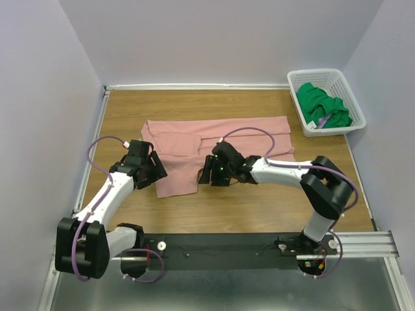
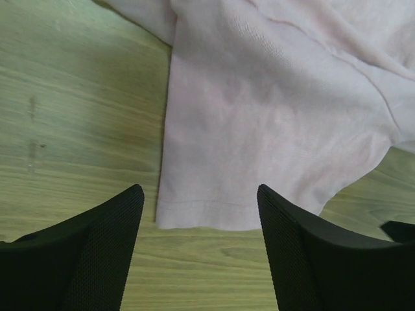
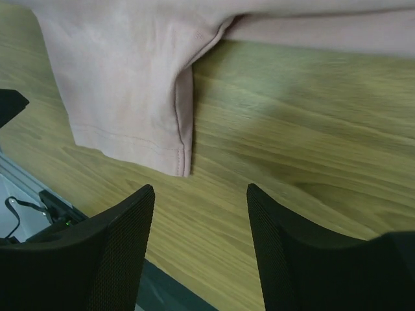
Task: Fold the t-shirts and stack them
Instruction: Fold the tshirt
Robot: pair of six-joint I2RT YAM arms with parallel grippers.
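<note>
Top external view: the wooden table (image 1: 259,214) carries everything. The dusty-pink t-shirt (image 1: 246,133) lies flat across it, beyond both claws, with one narrower panel reaching back toward the arms between them. The white lattice basket (image 1: 295,81) stands well apart, beyond and to the right of the right claw (image 1: 206,173), and holds the bunched green t-shirt (image 1: 321,103).

The left claw (image 1: 157,170) sits at the left edge of that panel and the right claw at its right edge.

In the left wrist view the left claw's jaws stand wide apart and grip nothing. The panel's stitched hem lies just ahead of the gap between them. In the right wrist view the right claw's jaws are likewise spread and empty over bare wood, with the panel's hemmed corner just ahead of its left finger (image 3: 133,214).
</note>
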